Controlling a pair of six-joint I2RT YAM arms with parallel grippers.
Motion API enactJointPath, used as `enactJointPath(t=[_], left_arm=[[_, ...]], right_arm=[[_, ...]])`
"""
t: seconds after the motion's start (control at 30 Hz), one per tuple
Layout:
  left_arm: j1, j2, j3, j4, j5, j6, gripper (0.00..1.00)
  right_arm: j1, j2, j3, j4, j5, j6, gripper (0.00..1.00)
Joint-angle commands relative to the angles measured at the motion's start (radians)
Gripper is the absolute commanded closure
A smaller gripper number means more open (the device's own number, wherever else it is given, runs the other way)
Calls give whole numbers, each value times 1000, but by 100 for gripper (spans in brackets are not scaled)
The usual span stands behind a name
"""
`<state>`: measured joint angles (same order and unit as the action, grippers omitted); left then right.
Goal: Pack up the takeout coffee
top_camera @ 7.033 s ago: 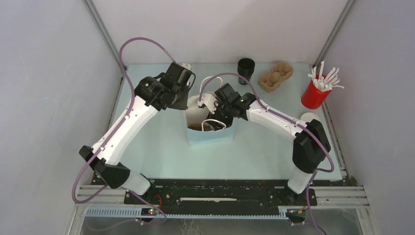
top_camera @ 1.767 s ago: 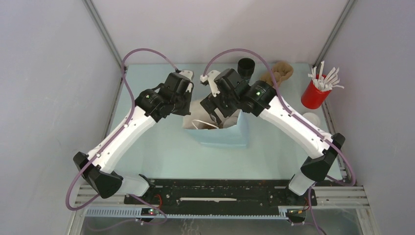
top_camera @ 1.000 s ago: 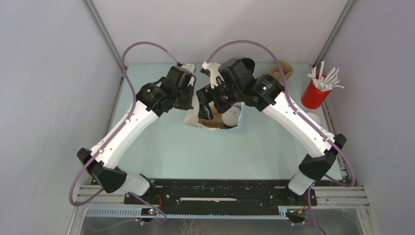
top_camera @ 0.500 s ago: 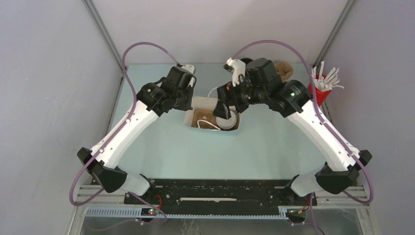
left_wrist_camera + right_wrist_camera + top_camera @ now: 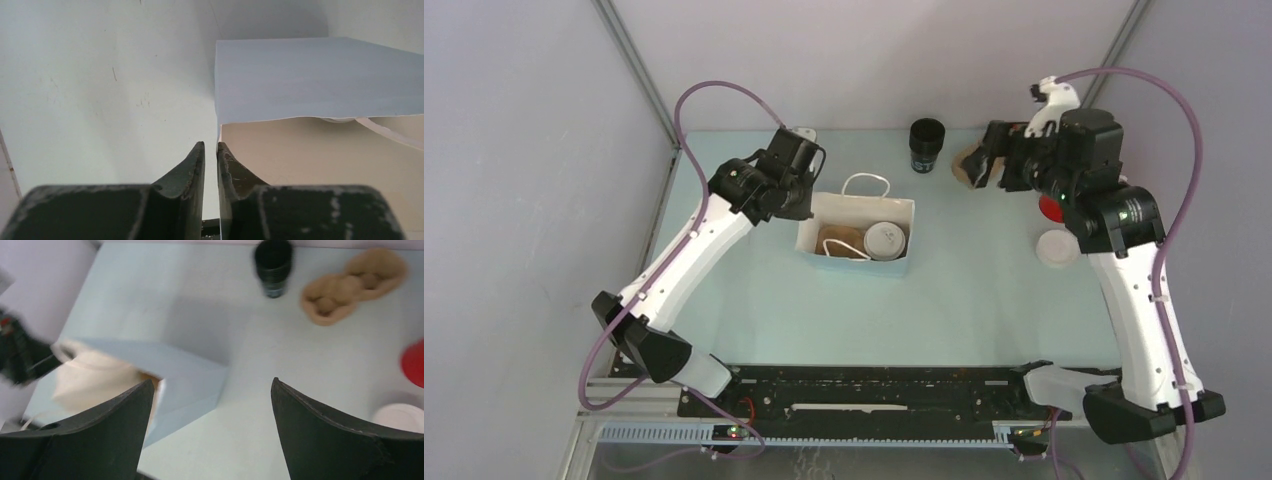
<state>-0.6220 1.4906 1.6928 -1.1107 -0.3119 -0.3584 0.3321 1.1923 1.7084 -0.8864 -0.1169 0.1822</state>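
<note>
Two robot arms flank a light-blue paper bag [image 5: 854,266] standing open on the pale table [image 5: 944,310]. The takeout coffee [image 5: 885,240], a black cup under a white domed lid, stands upright inside the bag, at the end away from the left gripper [image 5: 210,146], with a brown item [image 5: 837,240] beside it on the end nearer that gripper.

The left gripper sits at the bag's corner. Its jaws are drawn almost together, leaving only a thin slit, and the top edge of the bag's wall runs straight into that slit. Whether the fingers [image 5: 196,162] actually pinch the paper cannot be told.

The right gripper [image 5: 211,381] hangs high above the table, well apart from the bag, with its jaws spread wide and nothing between them. In its own wrist view, the bag lies below and to its left. A lidless black cup [image 5: 927,143] and a brown pulp cup carrier [image 5: 350,285] stand on the table ahead of it. A red cup [image 5: 414,362] and a loose white lid [image 5: 1056,248] lie off to its right. In the top view, the right arm hides most of that red cup.
</note>
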Motion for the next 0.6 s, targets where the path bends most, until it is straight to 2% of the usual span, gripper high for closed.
enactJointPath(t=[0.0,0.2,0.43,0.57], left_arm=[[16,9,86,-11,-21,14,78],[34,-2,130,6,-15,44,60],[52,-51,111,44,4,81,46],[68,-106,53,64,4,94,44]], right_arm=[[-172,74,-8,46,77,24,5],[-391,266,71,-21,32,18,5],[-505,412,134,-32,84,11,6],[-536,487,232,-51,130,-39,12]])
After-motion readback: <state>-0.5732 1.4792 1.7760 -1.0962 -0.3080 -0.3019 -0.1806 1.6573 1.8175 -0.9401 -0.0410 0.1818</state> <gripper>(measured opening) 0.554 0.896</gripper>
